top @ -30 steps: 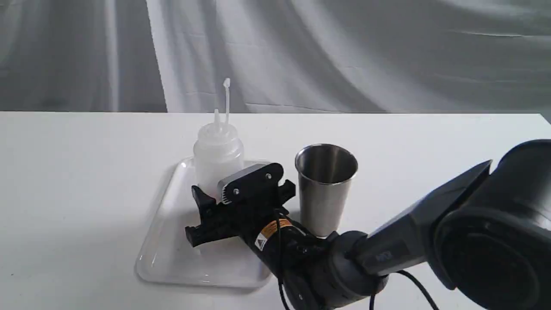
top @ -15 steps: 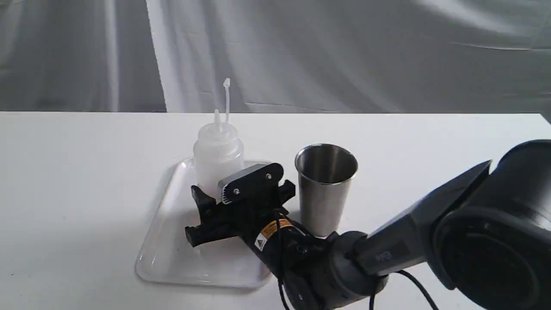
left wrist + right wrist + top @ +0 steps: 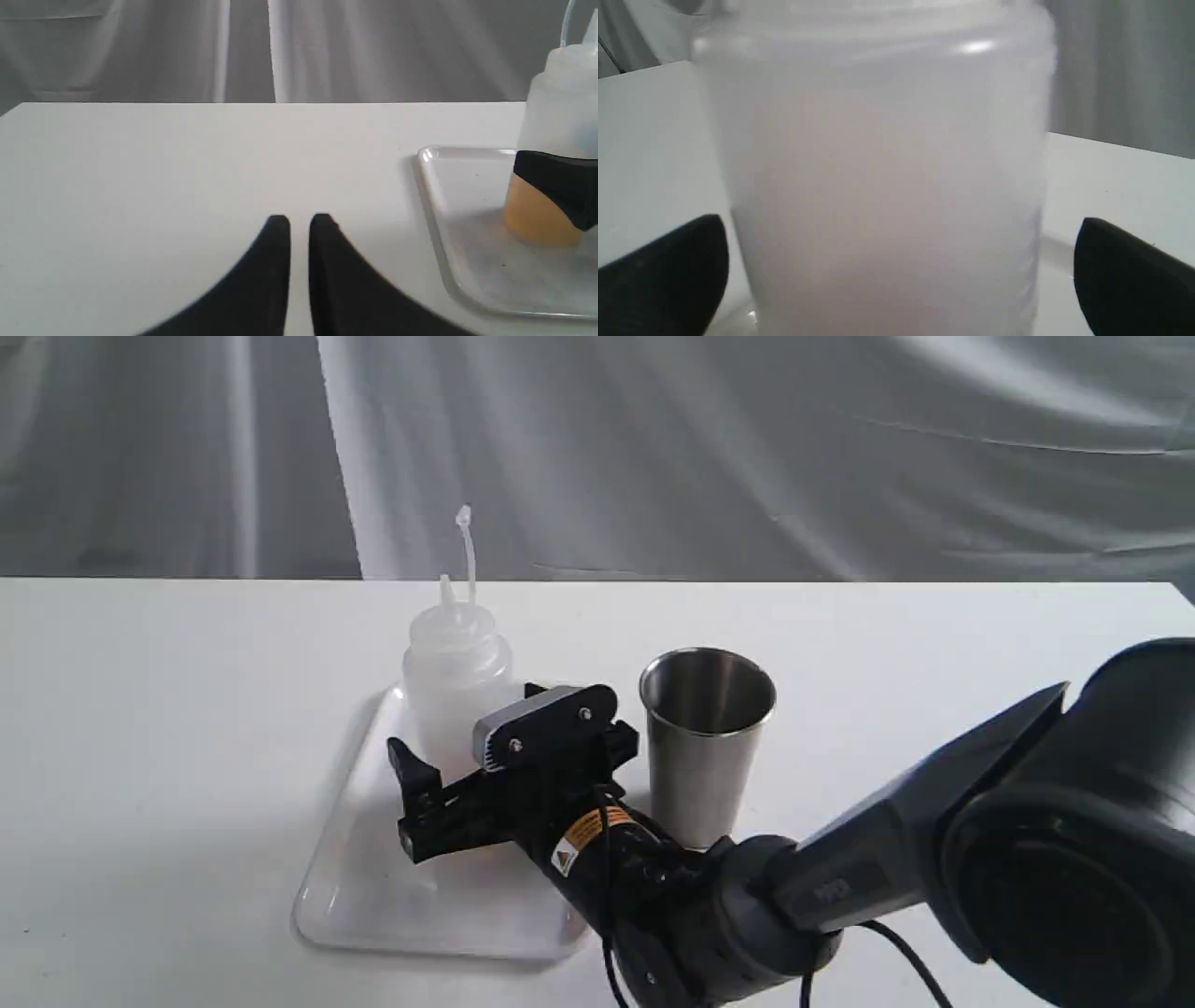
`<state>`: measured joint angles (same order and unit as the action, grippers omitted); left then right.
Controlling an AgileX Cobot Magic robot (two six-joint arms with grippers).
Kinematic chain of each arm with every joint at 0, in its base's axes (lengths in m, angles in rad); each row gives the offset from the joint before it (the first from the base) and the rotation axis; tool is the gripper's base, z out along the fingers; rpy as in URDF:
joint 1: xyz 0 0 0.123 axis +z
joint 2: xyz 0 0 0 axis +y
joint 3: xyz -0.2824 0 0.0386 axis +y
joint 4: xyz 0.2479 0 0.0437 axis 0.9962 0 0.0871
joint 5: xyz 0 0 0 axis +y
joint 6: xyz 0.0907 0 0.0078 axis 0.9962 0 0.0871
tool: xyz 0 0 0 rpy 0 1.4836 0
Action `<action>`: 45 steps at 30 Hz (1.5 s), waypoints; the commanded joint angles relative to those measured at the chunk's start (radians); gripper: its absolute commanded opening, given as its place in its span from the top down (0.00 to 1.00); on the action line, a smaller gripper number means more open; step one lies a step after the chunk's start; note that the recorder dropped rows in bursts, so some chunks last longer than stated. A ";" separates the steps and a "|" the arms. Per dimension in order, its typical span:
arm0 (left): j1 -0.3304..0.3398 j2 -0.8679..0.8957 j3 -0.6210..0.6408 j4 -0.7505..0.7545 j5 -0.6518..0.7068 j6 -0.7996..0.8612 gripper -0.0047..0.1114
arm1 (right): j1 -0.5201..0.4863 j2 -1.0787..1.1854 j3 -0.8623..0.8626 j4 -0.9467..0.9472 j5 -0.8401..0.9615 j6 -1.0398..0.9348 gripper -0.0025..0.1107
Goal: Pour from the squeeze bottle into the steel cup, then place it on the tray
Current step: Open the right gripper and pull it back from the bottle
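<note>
The squeeze bottle (image 3: 456, 672) stands on the white tray (image 3: 373, 896), leaning a little to the left, nozzle up, cap strap sticking above it. Amber liquid fills its lower part in the left wrist view, where the squeeze bottle (image 3: 556, 121) is crossed by a black finger of the right gripper. My right gripper (image 3: 467, 723) is open around the bottle's lower body. In the right wrist view the bottle (image 3: 882, 186) fills the space between the spread fingertips (image 3: 668, 266). The steel cup (image 3: 705, 747) stands upright on the table just right of the tray. My left gripper (image 3: 299, 219) is shut, raised over bare table left of the tray (image 3: 448, 196).
The white table (image 3: 140, 756) runs wide to the left and behind the tray. A grey draped cloth (image 3: 747, 457) hangs behind the far edge. My right arm's bulky body (image 3: 1027, 859) fills the lower right of the exterior view, close to the cup.
The bottle has shifted a little to the left on the tray and leans that way. My right gripper's fingers have spread wider, the near one swinging left.
</note>
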<state>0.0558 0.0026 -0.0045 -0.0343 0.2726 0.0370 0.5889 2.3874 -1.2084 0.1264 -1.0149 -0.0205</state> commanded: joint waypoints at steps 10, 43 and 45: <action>-0.002 -0.003 0.004 0.000 -0.007 -0.002 0.89 | -0.006 -0.044 0.037 -0.013 -0.018 -0.001 0.05; -0.002 -0.003 0.004 0.000 -0.007 -0.005 0.89 | 0.027 -0.416 0.436 -0.188 -0.030 -0.032 0.05; -0.002 -0.003 0.004 0.000 -0.007 -0.005 0.89 | 0.040 -0.463 0.468 -0.190 -0.030 -0.032 0.05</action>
<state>0.0558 0.0026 -0.0045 -0.0343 0.2726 0.0370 0.6196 1.9659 -0.7655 -0.0454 -1.0287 -0.0460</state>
